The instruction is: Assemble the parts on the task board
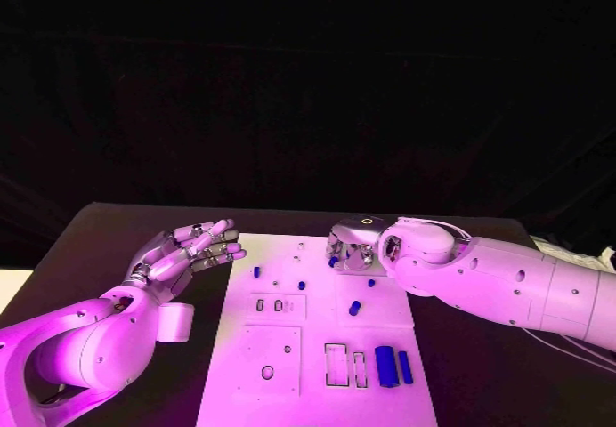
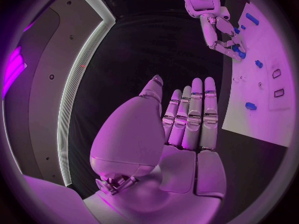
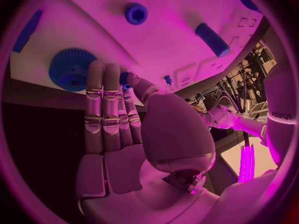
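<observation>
Two glossy white arms showing rounded shells dotted with small dark screw holes, left hand and right hand wearing silver segmented fingers, thin cables trailing beside the right arm

black table | pale cables trailing on its right side

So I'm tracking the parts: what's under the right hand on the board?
A blue gear lies on the task board by the right hand's fingertips, which touch a small blue part. Anything else beneath is hidden.
</observation>
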`<control>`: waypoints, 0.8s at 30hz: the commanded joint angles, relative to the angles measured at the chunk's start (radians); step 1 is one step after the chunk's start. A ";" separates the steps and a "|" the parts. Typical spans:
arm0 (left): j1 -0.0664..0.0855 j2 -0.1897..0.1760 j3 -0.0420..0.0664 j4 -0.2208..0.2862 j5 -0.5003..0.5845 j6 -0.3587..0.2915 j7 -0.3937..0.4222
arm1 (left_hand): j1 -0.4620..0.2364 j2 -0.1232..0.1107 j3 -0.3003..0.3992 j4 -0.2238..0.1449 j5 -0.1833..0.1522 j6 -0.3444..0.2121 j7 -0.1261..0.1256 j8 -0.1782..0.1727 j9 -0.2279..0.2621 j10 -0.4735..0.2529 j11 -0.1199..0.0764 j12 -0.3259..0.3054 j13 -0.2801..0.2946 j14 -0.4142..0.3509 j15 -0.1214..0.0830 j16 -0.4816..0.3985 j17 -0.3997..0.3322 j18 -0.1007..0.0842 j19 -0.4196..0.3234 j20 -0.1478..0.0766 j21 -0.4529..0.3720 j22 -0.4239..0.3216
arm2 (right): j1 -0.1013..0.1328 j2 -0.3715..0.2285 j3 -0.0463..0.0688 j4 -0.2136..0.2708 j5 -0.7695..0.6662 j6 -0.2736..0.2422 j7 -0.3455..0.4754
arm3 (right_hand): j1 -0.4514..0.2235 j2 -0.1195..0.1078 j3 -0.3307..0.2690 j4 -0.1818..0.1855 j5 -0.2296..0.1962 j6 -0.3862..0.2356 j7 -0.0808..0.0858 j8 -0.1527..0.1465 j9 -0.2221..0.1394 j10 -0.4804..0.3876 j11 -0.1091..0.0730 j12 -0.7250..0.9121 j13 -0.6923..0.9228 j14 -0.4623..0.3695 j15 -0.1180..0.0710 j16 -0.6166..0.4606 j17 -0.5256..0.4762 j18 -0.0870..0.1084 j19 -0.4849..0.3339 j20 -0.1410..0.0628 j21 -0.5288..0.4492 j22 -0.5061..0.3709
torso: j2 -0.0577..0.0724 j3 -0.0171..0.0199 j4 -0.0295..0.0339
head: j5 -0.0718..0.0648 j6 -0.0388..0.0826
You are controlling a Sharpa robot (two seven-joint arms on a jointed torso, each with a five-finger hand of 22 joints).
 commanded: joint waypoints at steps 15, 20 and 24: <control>0.002 0.002 0.001 -0.007 0.001 0.020 0.005 | 0.002 0.012 -0.001 -0.008 -0.004 0.002 0.006 -0.007 -0.001 -0.001 0.002 -0.007 -0.001 0.001 0.005 -0.004 0.002 0.012 0.006 0.000 -0.006 -0.002 | -0.004 0.001 -0.002 0.005 0.019 -0.060 0.002 | -0.006 0.009 0.078 0.043 -0.040 0.065 -0.019 0.012 0.008 0.066 -0.019 -0.002 0.003 0.044 -0.019 0.076 0.055 0.005 0.003 -0.008 0.061 0.032 | 0.000 -0.0007 0.0037 | -0.003 -0.002; 0.002 0.003 0.001 -0.012 0.001 0.020 0.005 | 0.002 0.012 -0.001 -0.008 -0.004 0.002 0.006 -0.007 -0.001 -0.001 0.002 -0.007 -0.001 0.001 0.005 -0.004 0.002 0.012 0.006 0.000 -0.006 -0.002 | -0.004 0.002 0.001 0.017 0.026 -0.121 -0.020 | -0.004 0.014 0.104 0.055 -0.046 0.070 -0.020 0.008 0.009 0.069 -0.020 -0.006 0.002 0.040 -0.021 0.108 0.076 0.004 0.003 -0.009 0.078 0.042 | 0.000 -0.0012 0.0066 | -0.003 -0.003; 0.002 0.005 0.001 -0.012 0.001 0.020 0.005 | 0.002 0.012 -0.001 -0.009 -0.004 0.003 0.006 -0.007 -0.001 0.000 0.002 -0.008 -0.001 0.001 0.004 -0.005 0.003 0.012 0.006 0.000 -0.006 -0.002 | -0.004 0.009 0.004 0.023 0.025 -0.168 -0.035 | -0.003 0.013 0.111 0.058 -0.047 0.070 -0.019 0.007 0.009 0.068 -0.020 -0.007 0.001 0.038 -0.020 0.114 0.081 0.004 0.003 -0.010 0.082 0.045 | 0.002 -0.0014 0.0071 | -0.002 -0.004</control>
